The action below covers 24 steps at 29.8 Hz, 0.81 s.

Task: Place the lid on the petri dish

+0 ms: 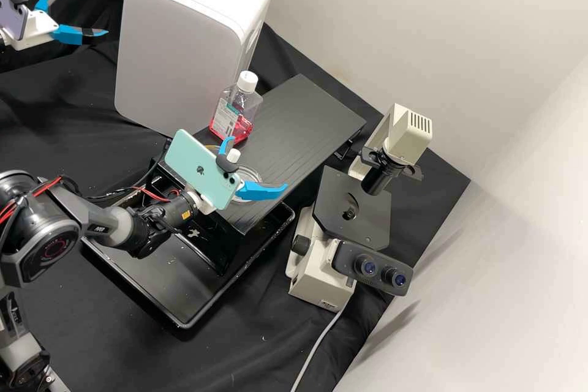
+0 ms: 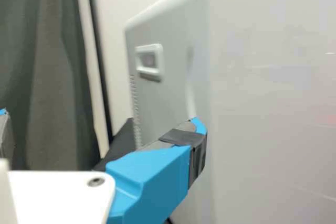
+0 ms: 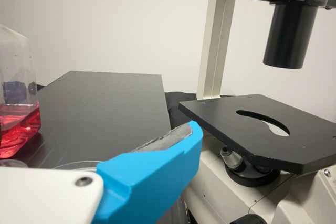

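A clear round petri dish (image 1: 250, 173) lies on the near end of a black raised platform (image 1: 306, 116). Its rim (image 3: 79, 165) shows low in the right wrist view. I cannot tell whether a lid is on it. My right gripper (image 1: 259, 162) is open just over the dish, one blue finger (image 3: 152, 177) on each side of it, holding nothing. My left gripper (image 1: 84, 11) hangs open and empty far off at the back left, beside a big white box (image 1: 190, 37), with one of its fingers (image 2: 157, 174) close to the box wall (image 2: 252, 103).
A flask of red liquid (image 1: 233, 111) stands on the platform just behind the dish. A microscope (image 1: 355, 226) stands to the right, its black stage (image 3: 262, 129) near my right gripper. A black tray (image 1: 184, 294) lies under the platform's near end.
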{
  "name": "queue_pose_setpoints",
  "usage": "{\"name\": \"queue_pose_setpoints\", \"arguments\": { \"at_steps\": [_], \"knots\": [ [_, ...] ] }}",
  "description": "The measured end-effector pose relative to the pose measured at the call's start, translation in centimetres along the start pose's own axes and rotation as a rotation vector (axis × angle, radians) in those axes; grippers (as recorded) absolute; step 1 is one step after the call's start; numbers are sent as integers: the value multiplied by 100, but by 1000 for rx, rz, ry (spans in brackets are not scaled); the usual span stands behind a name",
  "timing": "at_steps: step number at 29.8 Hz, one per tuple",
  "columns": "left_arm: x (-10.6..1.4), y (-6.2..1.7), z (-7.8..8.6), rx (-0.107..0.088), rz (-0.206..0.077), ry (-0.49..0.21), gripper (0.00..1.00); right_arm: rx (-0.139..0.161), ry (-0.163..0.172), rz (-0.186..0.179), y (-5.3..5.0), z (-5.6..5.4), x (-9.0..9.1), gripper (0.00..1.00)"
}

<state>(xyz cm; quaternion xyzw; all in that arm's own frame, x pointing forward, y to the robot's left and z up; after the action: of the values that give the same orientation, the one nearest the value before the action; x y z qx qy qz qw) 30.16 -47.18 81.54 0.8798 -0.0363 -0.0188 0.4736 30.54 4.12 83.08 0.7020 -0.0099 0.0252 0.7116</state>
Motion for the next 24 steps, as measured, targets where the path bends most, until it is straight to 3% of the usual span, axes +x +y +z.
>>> {"name": "queue_pose_setpoints", "arguments": {
  "at_steps": [2,5,8,10,16,21,24],
  "knots": [
    [-20,-28,90,-11,-2,-32,100,0,0,0,0,0,0,100],
    [-87,-99,290,-45,-9,-103,100,0,0,0,0,0,0,100],
    [-159,-167,441,-62,21,-176,100,0,0,0,0,0,0,100],
    [-193,-220,511,-78,20,-216,100,0,0,0,0,0,0,100],
    [-337,-392,625,-143,-62,-262,100,0,0,0,0,0,0,100],
    [-509,-521,733,-146,-136,-325,100,0,0,0,0,0,0,100],
    [-609,-589,802,-134,-176,-373,100,0,0,0,0,0,0,100]
  ]
}}
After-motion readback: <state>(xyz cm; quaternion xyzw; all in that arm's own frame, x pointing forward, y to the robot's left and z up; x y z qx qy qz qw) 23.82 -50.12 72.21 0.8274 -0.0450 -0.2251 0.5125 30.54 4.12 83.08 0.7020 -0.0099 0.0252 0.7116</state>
